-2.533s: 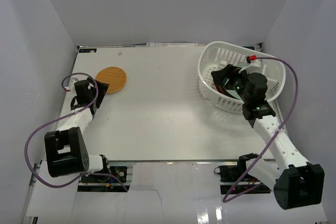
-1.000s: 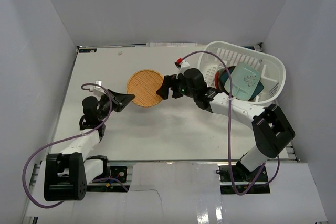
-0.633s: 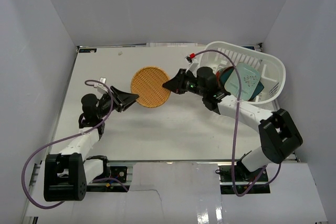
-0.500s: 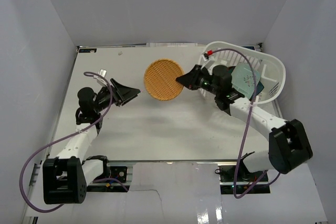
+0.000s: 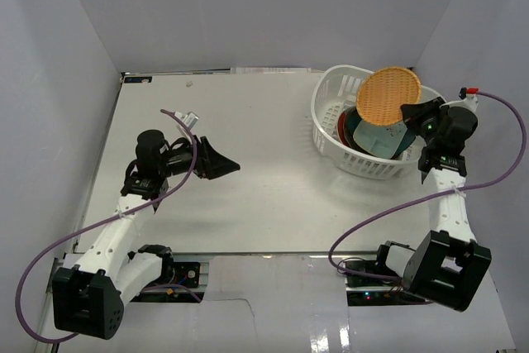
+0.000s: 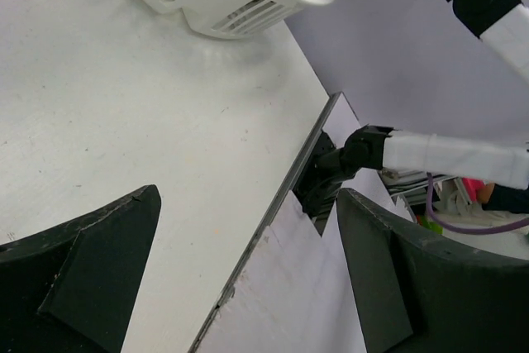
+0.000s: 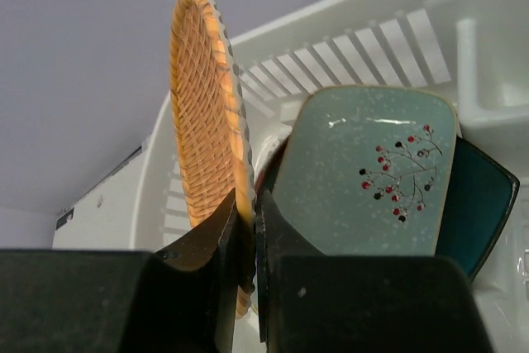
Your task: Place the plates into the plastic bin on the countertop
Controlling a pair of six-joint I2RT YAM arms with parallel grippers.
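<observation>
1. Right jaws clamp the orange woven-look round plate (image 5: 388, 97) on edge above the white slotted plastic bin (image 5: 329, 131), upper right.
2. Left jaws stand apart, empty, over the white worktop (image 5: 264, 179).
3. Dropped upright, it may tip over the rim or chip the mint rectangular plate (image 7: 364, 179).

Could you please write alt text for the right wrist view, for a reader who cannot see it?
The right gripper, jaws shut, holds the orange woven-look plate on edge by its rim above the white plastic bin. In the bin a mint plate with a berry-branch motif lies over a dark teal plate.
</observation>
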